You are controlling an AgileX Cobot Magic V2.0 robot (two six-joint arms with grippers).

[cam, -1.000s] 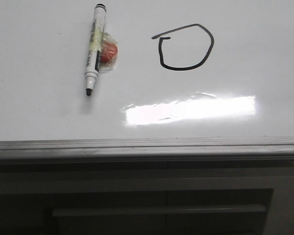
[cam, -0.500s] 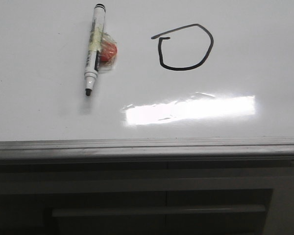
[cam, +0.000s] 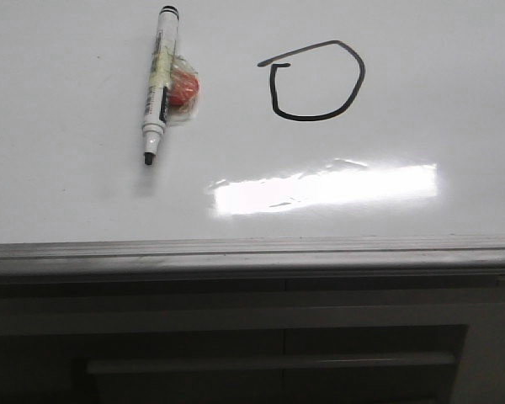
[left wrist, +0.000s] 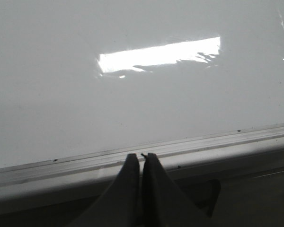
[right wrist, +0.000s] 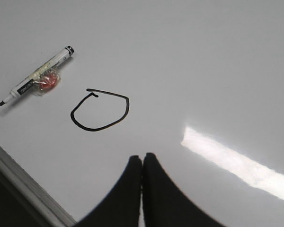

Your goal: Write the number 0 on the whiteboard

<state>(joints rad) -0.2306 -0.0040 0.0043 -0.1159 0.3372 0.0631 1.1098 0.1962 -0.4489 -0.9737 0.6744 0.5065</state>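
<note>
The number 0 (cam: pixel 316 82) is a thin black lopsided loop with an overshooting stroke end, drawn on the whiteboard (cam: pixel 67 194). It also shows in the right wrist view (right wrist: pixel 100 109). A white marker (cam: pixel 159 82) with a black tip lies to its left, an orange clip in clear tape beside it; the marker also shows in the right wrist view (right wrist: pixel 35 75). My right gripper (right wrist: pixel 142 156) is shut and empty, above the whiteboard (right wrist: pixel 203 56), apart from the loop. My left gripper (left wrist: pixel 141 155) is shut and empty over the whiteboard's grey rim (left wrist: pixel 217 139). Neither gripper shows in the front view.
A bright rectangular light glare (cam: pixel 324 188) lies on the board below the loop. The grey metal rim (cam: pixel 252 251) runs along the board's near edge. Below it is a grey panelled cabinet front (cam: pixel 269 362).
</note>
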